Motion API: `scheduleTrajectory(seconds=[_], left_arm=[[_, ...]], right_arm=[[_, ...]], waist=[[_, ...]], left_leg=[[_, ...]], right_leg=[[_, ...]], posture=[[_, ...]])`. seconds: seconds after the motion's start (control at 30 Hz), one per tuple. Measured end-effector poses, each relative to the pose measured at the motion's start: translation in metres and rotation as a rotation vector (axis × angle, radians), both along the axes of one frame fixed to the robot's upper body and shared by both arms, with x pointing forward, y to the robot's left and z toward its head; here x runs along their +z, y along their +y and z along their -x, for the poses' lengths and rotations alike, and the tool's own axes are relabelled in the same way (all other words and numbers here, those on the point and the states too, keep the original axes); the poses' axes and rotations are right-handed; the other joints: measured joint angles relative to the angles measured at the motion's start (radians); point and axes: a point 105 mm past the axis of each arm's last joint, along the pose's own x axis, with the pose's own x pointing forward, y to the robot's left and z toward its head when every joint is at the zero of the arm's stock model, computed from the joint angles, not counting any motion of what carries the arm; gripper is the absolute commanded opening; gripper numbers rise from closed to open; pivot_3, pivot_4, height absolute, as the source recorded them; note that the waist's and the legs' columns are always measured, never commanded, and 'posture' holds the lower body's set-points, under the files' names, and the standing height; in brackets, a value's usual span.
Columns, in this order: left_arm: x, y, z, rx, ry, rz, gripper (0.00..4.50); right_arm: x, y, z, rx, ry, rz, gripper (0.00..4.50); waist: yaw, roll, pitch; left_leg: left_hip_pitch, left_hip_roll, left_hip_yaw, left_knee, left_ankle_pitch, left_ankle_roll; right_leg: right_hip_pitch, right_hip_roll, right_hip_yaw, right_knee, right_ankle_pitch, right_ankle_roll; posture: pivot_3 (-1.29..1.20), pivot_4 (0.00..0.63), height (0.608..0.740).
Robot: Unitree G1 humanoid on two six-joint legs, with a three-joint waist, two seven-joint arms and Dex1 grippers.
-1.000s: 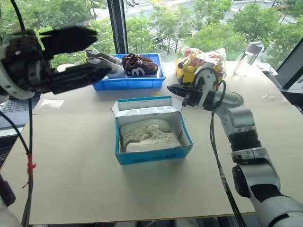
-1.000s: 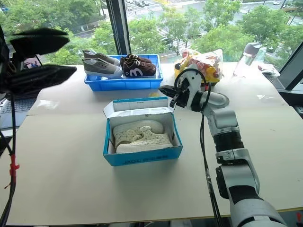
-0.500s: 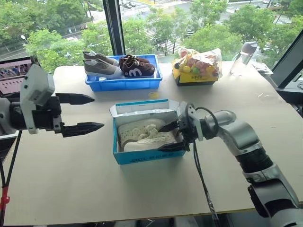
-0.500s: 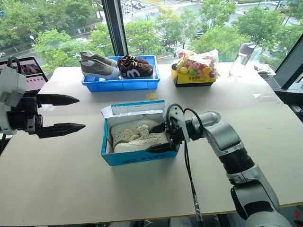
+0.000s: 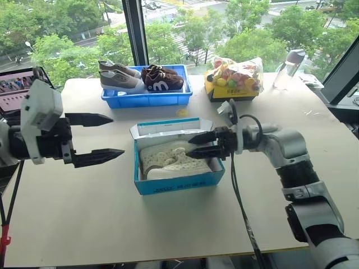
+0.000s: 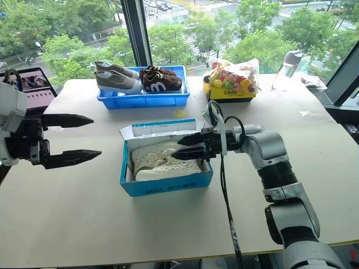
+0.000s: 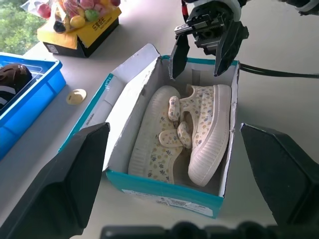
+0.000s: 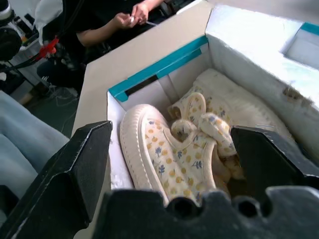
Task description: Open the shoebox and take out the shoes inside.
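Your rectangular blue cardboard shoebox (image 5: 178,162) sits open mid-tabletop (image 5: 112,213), holding cream fabric shoes (image 7: 187,134) with ribbed soles. Your right end effector (image 5: 192,145) hovers at its rim, black tapered fingers spread, empty. Your left end effector (image 5: 115,135) gapes wide, well apart.

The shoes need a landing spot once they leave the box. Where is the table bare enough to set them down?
The pale tabletop is bare along the near edge in front of the open bright blue cardboard shoebox, and to the box's right. It is crowded behind: the blue plastic tray of sneakers and the yellow box of sweets. The open right gripper hangs over the cream shoes.
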Motion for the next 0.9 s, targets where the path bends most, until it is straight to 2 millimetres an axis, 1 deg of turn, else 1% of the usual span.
scheduleTrajectory(seconds=[0.1, 0.2, 0.27, 0.4, 0.43, 0.53, 0.6, 0.63, 0.7, 0.8, 0.83, 0.9], left_arm=[[0.002, 0.0, 0.001, 0.01, -0.009, 0.02, 4.5], [0.011, -0.006, 0.005, -0.015, -0.027, 0.117, 4.5], [0.016, -0.01, 0.009, -0.024, -0.039, 0.137, 4.5], [0.019, -0.013, 0.012, -0.021, -0.055, 0.144, 4.5], [0.018, -0.014, 0.013, -0.015, -0.055, 0.14, 4.5], [0.015, -0.013, 0.013, 0.0, -0.044, 0.142, 4.5], [0.015, -0.014, 0.014, 0.003, -0.042, 0.144, 4.5], [0.014, -0.014, 0.014, 0.006, -0.041, 0.145, 4.5], [0.014, -0.014, 0.014, 0.006, -0.039, 0.147, 4.5], [0.014, -0.016, 0.014, 0.005, -0.042, 0.146, 4.5], [0.014, -0.016, 0.015, 0.004, -0.043, 0.145, 4.5], [0.014, -0.016, 0.014, 0.006, -0.045, 0.145, 4.5]], right_arm=[[-0.001, 0.002, -0.005, 0.012, -0.016, 0.038, 4.46], [-0.004, 0.008, -0.011, 0.011, -0.009, 0.054, 4.46], [-0.006, 0.01, -0.013, 0.011, -0.015, 0.066, 4.46], [-0.014, 0.013, -0.01, 0.056, -0.051, 0.129, 4.46], [-0.017, 0.015, -0.009, 0.079, -0.082, 0.169, 4.46], [-0.027, 0.019, -0.005, 0.128, -0.153, 0.254, 4.46], [-0.036, 0.021, 0.0, 0.163, -0.161, 0.288, 4.46], [-0.04, 0.021, 0.001, 0.167, -0.154, 0.296, 4.22], [-0.041, 0.021, 0.002, 0.172, -0.153, 0.295, 3.76], [-0.039, 0.025, 0.003, 0.175, -0.146, 0.275, 2.71], [-0.039, 0.026, 0.003, 0.175, -0.145, 0.271, 2.5], [-0.038, 0.026, 0.002, 0.169, -0.137, 0.26, 1.74]], waist=[[-0.002, 0.0, 0.0], [-0.005, -0.001, 0.0], [-0.004, -0.001, -0.001], [-0.003, -0.001, -0.001], [-0.003, -0.001, -0.001], [-0.002, -0.001, -0.001], [0.006, -0.001, -0.001], [0.01, -0.001, -0.001], [0.013, -0.001, -0.001], [0.016, -0.001, -0.001], [0.015, -0.001, -0.001], [0.013, -0.001, -0.001]], left_leg=[[0.001, 0.0, 0.0, 0.0, 0.0, 0.0], [0.004, 0.001, 0.0, 0.0, 0.0, -0.001], [0.006, 0.001, 0.0, 0.001, 0.001, -0.001], [0.015, 0.001, 0.0, 0.0, 0.001, -0.001], [0.019, 0.001, 0.0, -0.001, 0.0, -0.001], [0.021, 0.001, 0.0, -0.001, 0.0, -0.001], [0.02, 0.001, 0.0, -0.001, 0.0, -0.001], [0.02, 0.001, 0.0, -0.001, 0.0, -0.001], [0.019, 0.001, 0.0, -0.001, 0.0, -0.001], [0.019, 0.001, 0.0, -0.002, 0.0, -0.001], [0.019, 0.002, 0.0, -0.002, 0.0, -0.001], [0.019, 0.002, 0.0, -0.002, 0.0, -0.001]], right_leg=[[0.001, 0.0, 0.0, 0.0, 0.0, 0.0], [0.004, 0.001, 0.0, 0.0, 0.001, -0.001], [0.005, 0.001, 0.0, 0.001, 0.001, -0.002], [0.014, 0.001, 0.0, 0.0, 0.001, -0.002], [0.018, 0.001, 0.0, 0.0, 0.001, -0.002], [0.019, 0.002, -0.001, -0.001, 0.001, -0.002], [0.019, 0.001, -0.001, -0.002, 0.001, -0.002], [0.018, 0.001, -0.001, -0.002, 0.001, -0.002], [0.018, 0.001, -0.001, -0.002, 0.001, -0.002], [0.017, 0.002, -0.001, -0.002, 0.001, -0.002], [0.017, 0.002, -0.001, -0.002, 0.001, -0.002], [0.017, 0.002, 0.0, -0.001, 0.001, -0.003]], posture=[[0.0, 0.15, 0.74], [0.0, 0.15, 0.74], [0.0, 0.15, 0.74], [0.0, 0.15, 0.74], [0.0, 0.15, 0.74], [0.0, 0.15, 0.74], [0.0, 0.15, 0.74], [0.0, 0.15, 0.74], [0.0, 0.15, 0.74], [0.0, 0.15, 0.74], [0.0, 0.15, 0.74], [0.0, 0.15, 0.74]])
